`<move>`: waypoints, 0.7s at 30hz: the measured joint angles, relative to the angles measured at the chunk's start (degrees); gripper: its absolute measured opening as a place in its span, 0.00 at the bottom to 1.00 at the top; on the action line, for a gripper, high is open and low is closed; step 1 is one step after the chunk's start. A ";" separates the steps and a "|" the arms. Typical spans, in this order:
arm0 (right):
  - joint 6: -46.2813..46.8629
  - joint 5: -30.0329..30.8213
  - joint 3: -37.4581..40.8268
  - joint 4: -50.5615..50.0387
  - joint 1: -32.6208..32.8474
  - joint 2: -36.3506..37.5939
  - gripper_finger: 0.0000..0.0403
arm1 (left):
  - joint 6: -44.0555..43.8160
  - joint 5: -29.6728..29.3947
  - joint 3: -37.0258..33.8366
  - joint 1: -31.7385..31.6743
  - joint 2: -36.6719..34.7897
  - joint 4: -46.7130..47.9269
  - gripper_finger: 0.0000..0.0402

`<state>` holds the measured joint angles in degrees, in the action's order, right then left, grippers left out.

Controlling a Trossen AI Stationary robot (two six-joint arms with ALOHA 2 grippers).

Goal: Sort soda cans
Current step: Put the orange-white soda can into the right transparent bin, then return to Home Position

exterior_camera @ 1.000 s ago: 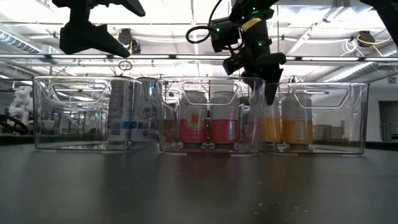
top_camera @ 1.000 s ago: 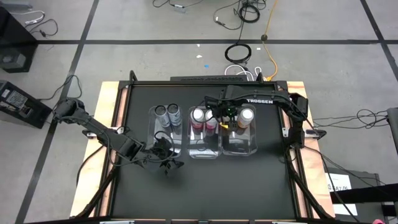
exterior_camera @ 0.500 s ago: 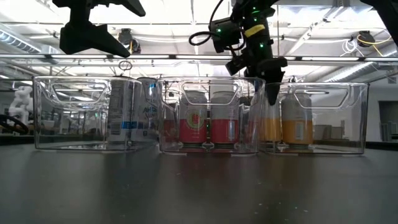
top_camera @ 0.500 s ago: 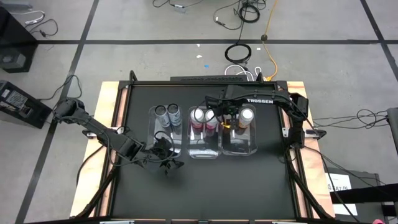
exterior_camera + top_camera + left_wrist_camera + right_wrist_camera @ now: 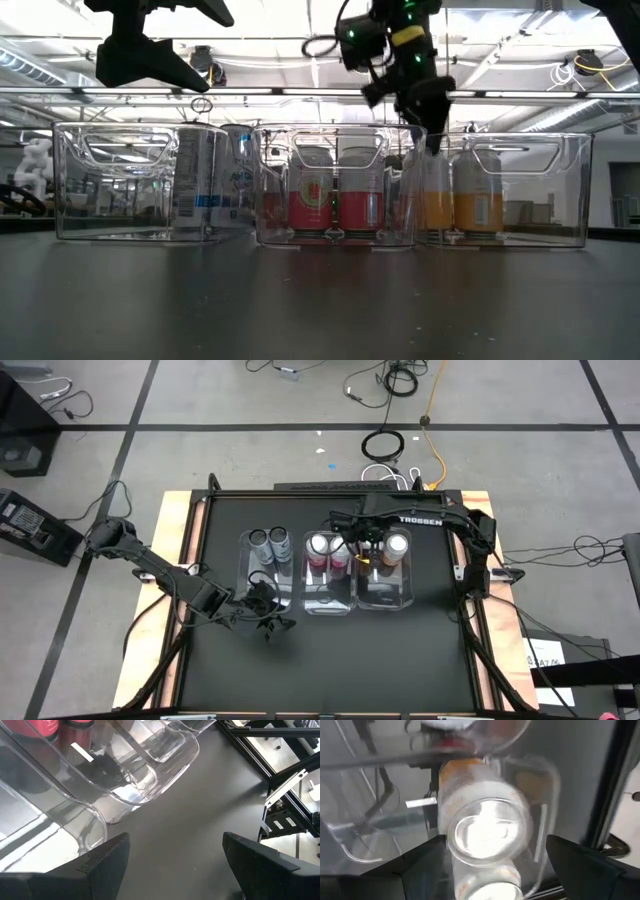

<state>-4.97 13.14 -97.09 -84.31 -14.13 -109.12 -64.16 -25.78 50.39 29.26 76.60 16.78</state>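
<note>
From above, a dark desk [image 5: 330,660] carries three clear bins in a row: the left bin [image 5: 266,575] with two grey cans [image 5: 270,539] at its far end, the middle bin [image 5: 328,578] with two pink cans [image 5: 328,546], the right bin [image 5: 386,578] with orange cans [image 5: 397,544]. Over the far end of the right bin hangs the right gripper [image 5: 371,546], covering one orange can; the left gripper [image 5: 268,612] sits off the near end of the left bin, over bare desk. At desk height, the three bins stand side by side, the grey cans [image 5: 205,180] at left, pink ones [image 5: 335,195] in the middle, orange ones [image 5: 460,195] at right; the right gripper [image 5: 425,115] points down at the right bin's rim, the left gripper [image 5: 150,45] hangs high above the left bin. Past the left wrist, that gripper's fingers [image 5: 105,865] stand spread with only desk between them, bin corners just beyond. Past the right wrist, the spread fingers [image 5: 420,862] flank an orange can's silvery top [image 5: 487,832] without touching it.
</note>
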 joint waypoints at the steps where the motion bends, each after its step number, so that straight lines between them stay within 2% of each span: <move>1: 0.04 0.00 -1.45 -0.67 0.06 0.00 0.83 | 0.00 0.00 0.00 0.00 0.00 0.02 0.82; 7: 4.92 -0.06 -11.73 -5.60 0.61 0.19 0.83 | 0.02 0.29 0.00 0.00 0.00 0.02 0.82; 10: 8.84 -3.16 -15.46 -5.69 1.40 2.84 0.83 | 0.04 0.86 0.01 0.01 0.00 0.09 0.82; 14: 11.93 -4.40 -17.41 -5.15 3.65 9.59 0.83 | 0.04 1.11 0.02 0.00 0.00 0.22 0.82; 18: 19.77 -4.26 -17.41 -4.26 6.83 17.41 0.83 | 0.24 1.27 0.02 -0.10 0.00 0.31 0.82; 21: 25.45 -4.12 -17.16 -4.31 10.59 22.34 0.83 | 6.02 1.33 0.02 -0.28 0.00 1.21 0.82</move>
<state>20.48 9.02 -114.25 -88.62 -3.54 -86.78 -58.14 -24.45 50.41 28.97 76.60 17.99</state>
